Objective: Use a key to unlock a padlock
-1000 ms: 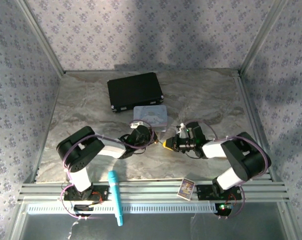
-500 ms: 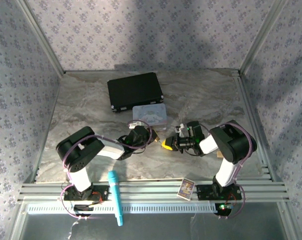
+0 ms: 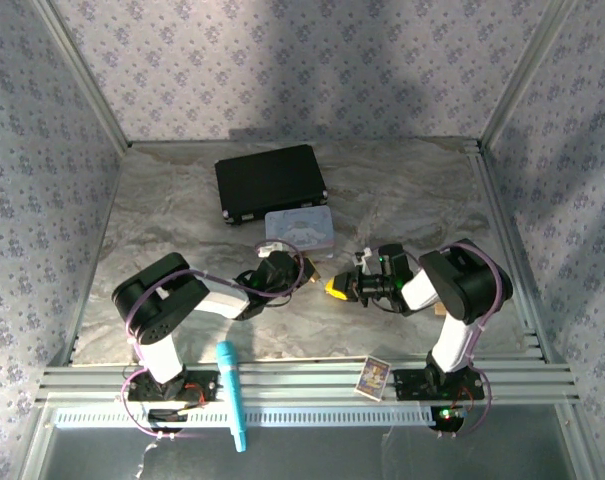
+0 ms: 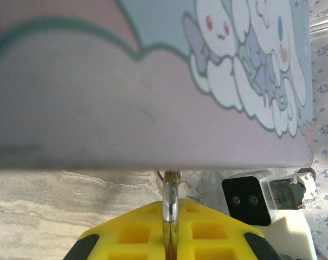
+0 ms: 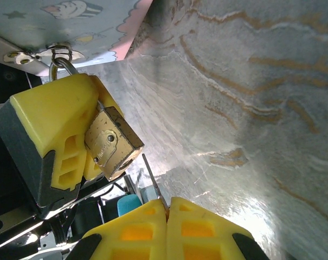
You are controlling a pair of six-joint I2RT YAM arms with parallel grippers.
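- I had the left gripper (image 4: 171, 214) clamped on the padlock (image 5: 114, 142). Its yellow fingers (image 5: 52, 122) sat on either side of the thin shackle.
- In the left wrist view, the silvery shackle (image 4: 171, 199) stood upright in the slit between those fingers. It rose to the lower edge of the pastel tin box (image 3: 300, 229).
- The right wrist view showed the shackle threaded through a small metal ring (image 5: 60, 53) on the tin's front. The lock therefore hung at the tin's near side, held just above the marble tabletop (image 3: 412, 195).
- The right gripper (image 5: 168, 209) was pressed together on the key (image 5: 151, 177). Only the thin pale blade stuck out from between its yellow pads.
- The blade pointed up toward the lock's lower corner, with its tip just beside the brass. I could not tell whether the two were touching.
- From overhead, the two grippers faced each other tip to tip in front of the tin, near the middle of the table.
- A closed black case (image 3: 270, 183) lay flat just behind the tin.
- A teal pen-shaped tool (image 3: 231, 395) lay across the rail beside the left arm's base. A small picture card (image 3: 373, 376) leaned on the rail near the right arm's base.
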